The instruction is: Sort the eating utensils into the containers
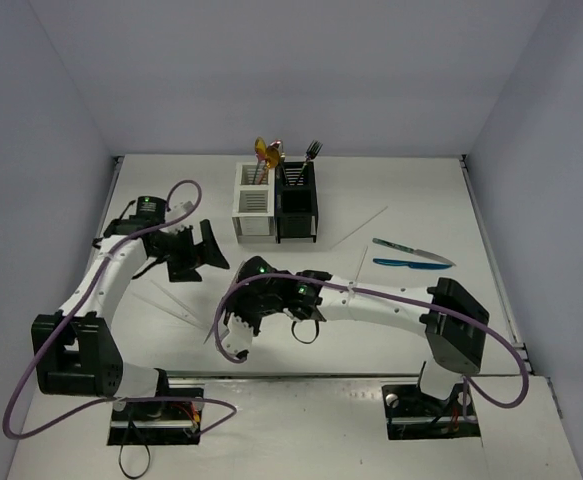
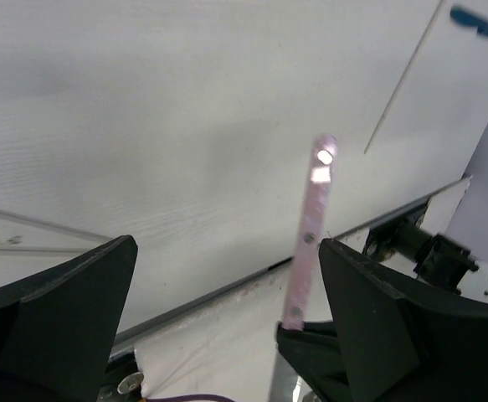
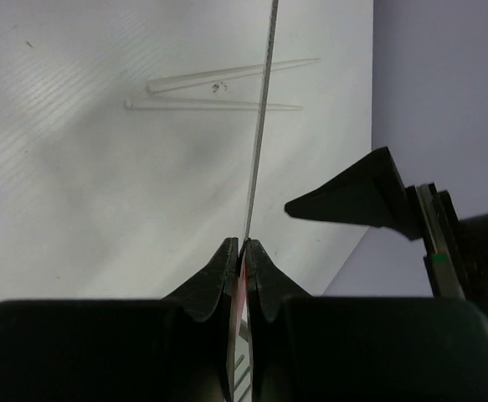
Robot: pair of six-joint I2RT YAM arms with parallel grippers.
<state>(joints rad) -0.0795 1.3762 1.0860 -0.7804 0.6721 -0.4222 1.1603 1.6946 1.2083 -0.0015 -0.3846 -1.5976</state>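
My right gripper [image 1: 233,338] is shut on a slim pink knife, seen edge-on in the right wrist view [image 3: 260,126] with its blade reaching out past the pads [image 3: 227,264]. The pink handle [image 2: 312,226] sticks up between my left gripper's open fingers [image 2: 411,335]. My left gripper [image 1: 203,250] is open and empty, above and left of the right one. The white caddy [image 1: 253,205] and black caddy [image 1: 296,205] stand joined at the back, with gold spoons [image 1: 264,155] and silver forks [image 1: 311,152] in them. Two blue knives [image 1: 411,255] lie to the right.
Two clear sticks [image 1: 166,298] lie on the table left of my right gripper; they also show in the right wrist view [image 3: 227,75]. Another clear stick [image 1: 363,226] lies right of the caddies. Purple cables [image 1: 391,295] run along both arms. Walls close the table at back and sides.
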